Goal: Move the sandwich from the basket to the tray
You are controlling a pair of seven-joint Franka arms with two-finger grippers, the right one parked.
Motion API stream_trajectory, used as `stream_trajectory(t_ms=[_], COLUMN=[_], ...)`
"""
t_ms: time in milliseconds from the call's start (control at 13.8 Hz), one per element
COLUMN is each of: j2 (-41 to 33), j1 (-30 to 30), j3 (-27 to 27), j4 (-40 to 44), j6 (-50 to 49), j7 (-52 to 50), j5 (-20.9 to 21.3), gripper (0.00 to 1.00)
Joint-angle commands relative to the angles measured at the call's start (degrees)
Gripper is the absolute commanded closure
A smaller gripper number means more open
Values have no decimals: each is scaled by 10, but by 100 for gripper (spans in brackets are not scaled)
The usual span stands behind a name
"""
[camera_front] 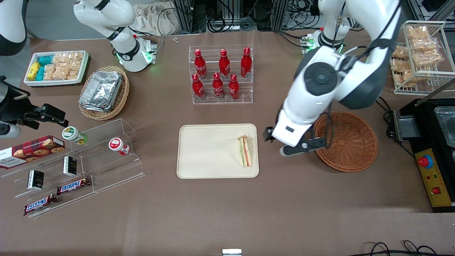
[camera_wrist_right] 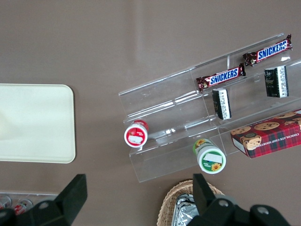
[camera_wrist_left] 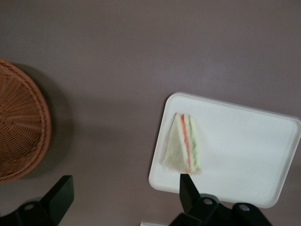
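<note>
Black two-finger hand (camera_front: 284, 142) of the working arm: spread wide, holding nothing, hanging above bare brown table (camera_front: 227, 213) in the gap between the tray and the basket. One black fingertip (camera_wrist_left: 60, 195) toward the basket's side, the other (camera_wrist_left: 187, 190) over the tray's rim near the sandwich's broad end, neither touching anything.

Just beside the hand, toward the parked arm's end: flat cream-beige rectangular plastic tray (camera_front: 206, 153), carrying the small triangular white-bread sandwich (camera_front: 244, 151) with orange, red and green filling. Sandwich lying flat close to the tray's edge nearest the hand, point toward the front camera, apart from the fingers.

On the hand's opposite flank: round reddish-brown woven wicker basket (camera_front: 350, 142), nothing in it, its rim partly hidden in the front view by the white arm.

Farther from the front camera than the tray: clear tiered rack of six red cola bottles (camera_front: 222, 74). Toward the parked arm's end: lighter tan wicker basket of silver foil trays (camera_front: 103, 91), white bin of snack packets (camera_front: 57, 67), clear stepped display (camera_front: 81, 167) with chocolate bars, small dark boxes, two round tubs and a red plaid cookie box (camera_front: 32, 150). Toward the working arm's end: wire rack of bagged snacks (camera_front: 421, 53) and a black unit with a yellow panel and red button (camera_front: 432, 174).
</note>
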Motion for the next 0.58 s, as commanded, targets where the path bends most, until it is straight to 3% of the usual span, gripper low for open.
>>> stream_trajectory(t_ms=[0,217,361,506], j2=[-48,-97,-137,-179], j1=[51,106,100,50], j3=[-3,5,87,203], j4=[-21,-23,-24,-42], j6=[-62,-128,-201,-230], j7=[87,167,282,359], j5=[-32,-50,-73,-89], gripper=[0,0,0,0])
